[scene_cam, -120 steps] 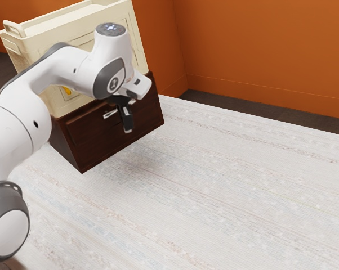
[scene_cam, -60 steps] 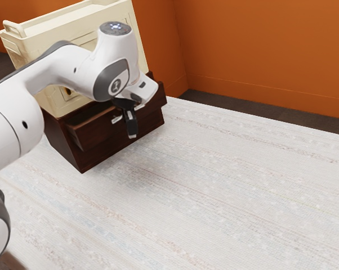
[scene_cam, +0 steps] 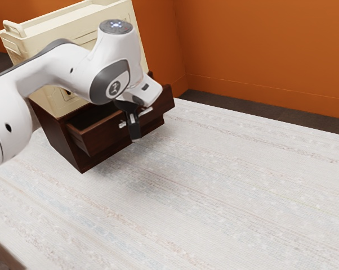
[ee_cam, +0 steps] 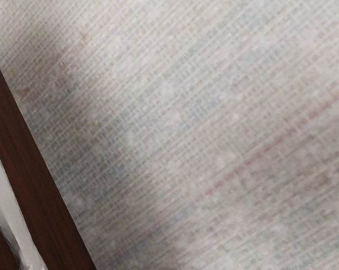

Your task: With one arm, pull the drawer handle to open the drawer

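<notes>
The drawer (scene_cam: 102, 138) stands partly open, its front pulled out from the dark cabinet (scene_cam: 54, 135) and some of its inside visible behind the front. The metal handle (scene_cam: 123, 125) is on that front, at the gripper (scene_cam: 135, 138), which points down across the bar's middle. One end of the handle shows toward the exterior view's left of the gripper, the other toward its right. Whether the gripper is apart, together or clamped on the handle, I cannot tell. In the wrist view the pale metal strip runs along dark wood, with the woven top of the bench (scene_cam: 226, 197) beyond. A cream box (scene_cam: 45, 34) sits on the cabinet, at the bench's far left.
</notes>
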You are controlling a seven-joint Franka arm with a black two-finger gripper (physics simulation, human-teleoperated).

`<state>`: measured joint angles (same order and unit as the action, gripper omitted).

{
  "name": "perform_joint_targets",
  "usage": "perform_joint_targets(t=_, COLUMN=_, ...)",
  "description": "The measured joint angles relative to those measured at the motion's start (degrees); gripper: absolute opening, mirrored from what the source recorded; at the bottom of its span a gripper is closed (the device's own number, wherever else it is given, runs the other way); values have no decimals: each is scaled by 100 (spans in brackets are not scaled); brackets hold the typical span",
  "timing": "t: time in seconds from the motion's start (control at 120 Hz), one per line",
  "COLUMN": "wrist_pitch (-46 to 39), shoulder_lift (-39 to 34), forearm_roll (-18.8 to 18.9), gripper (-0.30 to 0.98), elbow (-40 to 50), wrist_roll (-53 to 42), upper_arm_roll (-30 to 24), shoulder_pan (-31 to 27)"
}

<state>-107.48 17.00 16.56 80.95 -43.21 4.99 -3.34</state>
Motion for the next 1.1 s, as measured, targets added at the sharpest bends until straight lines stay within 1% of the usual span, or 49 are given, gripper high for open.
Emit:
perform_joint_targets(t=0.092, wrist_pitch=-9, shoulder_lift=-58, forearm_roll=4, gripper=68, elbow=118, wrist_roll=8, upper_arm_roll=1, shoulder_pan=90)
perform_joint_targets(t=0.625, wrist_pitch=-20, shoulder_lift=-459, forearm_roll=5, gripper=68, elbow=538, wrist_roll=40, upper_arm_roll=33, shoulder_pan=671)
perform_joint_targets(t=0.742, wrist_pitch=-14, shoulder_lift=-737, forearm_roll=8, gripper=68, elbow=571, wrist_roll=46, upper_arm_roll=64, shoulder_pan=748)
perform_joint_targets(t=0.908, wrist_pitch=128, shoulder_lift=-1431, forearm_roll=0, gripper=68, elbow=644, wrist_roll=48, upper_arm_roll=68, shoulder_pan=748)
perform_joint_targets(t=0.975, wrist_pitch=328, shoulder_lift=-1482, forearm_roll=-78, gripper=69, elbow=501, wrist_roll=48, upper_arm_roll=70, shoulder_pan=731)
perform_joint_targets(t=1.1, wrist_pitch=972, shoulder_lift=-1498, forearm_roll=-407, gripper=69, elbow=82, wrist_roll=91, upper_arm_roll=179, shoulder_pan=741)
